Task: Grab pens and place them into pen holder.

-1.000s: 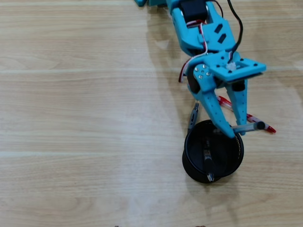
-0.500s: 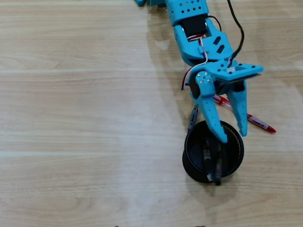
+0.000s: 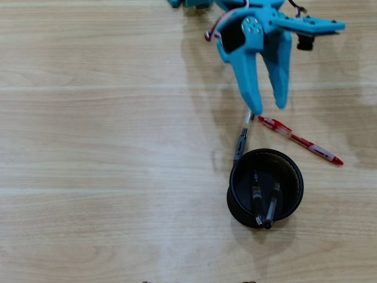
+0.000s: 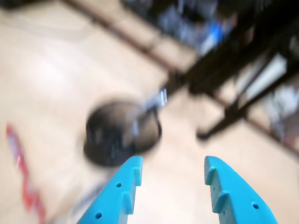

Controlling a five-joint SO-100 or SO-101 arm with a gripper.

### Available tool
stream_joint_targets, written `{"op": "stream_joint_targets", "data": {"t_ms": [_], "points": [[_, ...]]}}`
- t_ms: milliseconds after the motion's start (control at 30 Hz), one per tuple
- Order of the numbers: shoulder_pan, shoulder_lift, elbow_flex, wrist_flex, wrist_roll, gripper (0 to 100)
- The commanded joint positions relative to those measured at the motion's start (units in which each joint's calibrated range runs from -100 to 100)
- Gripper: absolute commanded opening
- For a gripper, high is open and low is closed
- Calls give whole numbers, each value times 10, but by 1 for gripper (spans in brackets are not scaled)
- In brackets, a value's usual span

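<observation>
Grey-clear pen (image 3: 242, 137) beside open claw (image 3: 269, 109)

Pale wooden table (image 3: 88, 118) bearing pen holder (image 3: 293, 168), red pen (image 3: 300, 140) and, apparently, a grey-clear pen (image 3: 241, 140).

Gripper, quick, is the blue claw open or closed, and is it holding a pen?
Gripper: open, holding nothing; the wrist view shows an empty gap between its fingers.
</observation>
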Motion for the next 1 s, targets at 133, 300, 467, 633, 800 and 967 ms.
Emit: {"op": "stream_joint_targets", "data": {"t_ms": [133,300,467,633,800,967], "points": [[22,-42,-4,650,-182,18],[-57,51,-6,509,-232,23],[-86,149,-7,339,-234,25],[-85,231,-30,262,-234,25],[-75,307,-92,259,-232,25],[-62,408,-179,259,-231,25]]}}
